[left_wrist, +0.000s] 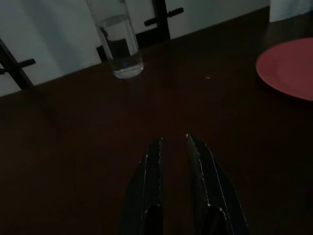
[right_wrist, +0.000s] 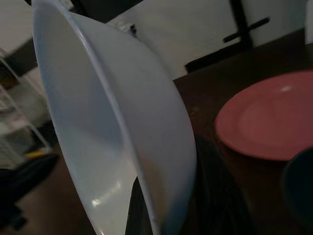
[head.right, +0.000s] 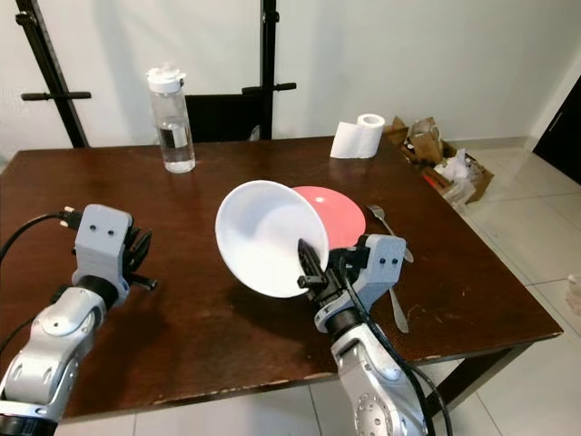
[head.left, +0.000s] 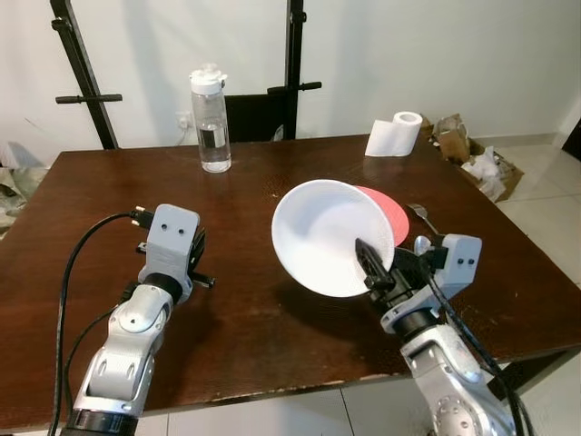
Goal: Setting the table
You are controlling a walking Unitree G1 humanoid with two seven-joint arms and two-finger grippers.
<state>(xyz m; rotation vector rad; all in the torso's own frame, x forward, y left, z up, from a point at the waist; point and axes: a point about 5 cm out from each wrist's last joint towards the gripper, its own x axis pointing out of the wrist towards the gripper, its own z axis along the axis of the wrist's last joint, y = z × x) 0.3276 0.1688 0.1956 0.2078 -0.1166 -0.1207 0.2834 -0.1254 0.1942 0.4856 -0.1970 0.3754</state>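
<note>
My right gripper [head.left: 370,263] is shut on the rim of a white bowl [head.left: 329,236], which it holds tilted on edge above the dark wooden table [head.left: 109,182]. Behind the bowl a red plate [head.left: 388,213] lies flat on the table, partly hidden. A fork [head.left: 419,215] and a spoon [head.right: 397,304] lie to the right of the plate. In the right wrist view the bowl's rim [right_wrist: 122,127] sits between the fingers. My left gripper [left_wrist: 172,144] rests low over the table's left side, its fingers nearly together with nothing between them.
A clear water bottle [head.left: 211,120] with a white cap stands at the table's far side. A roll of paper towel [head.left: 396,134] lies at the far right corner. Cardboard and paper clutter [head.left: 477,154] sits on the floor beyond. Black stand poles [head.left: 82,68] rise behind the table.
</note>
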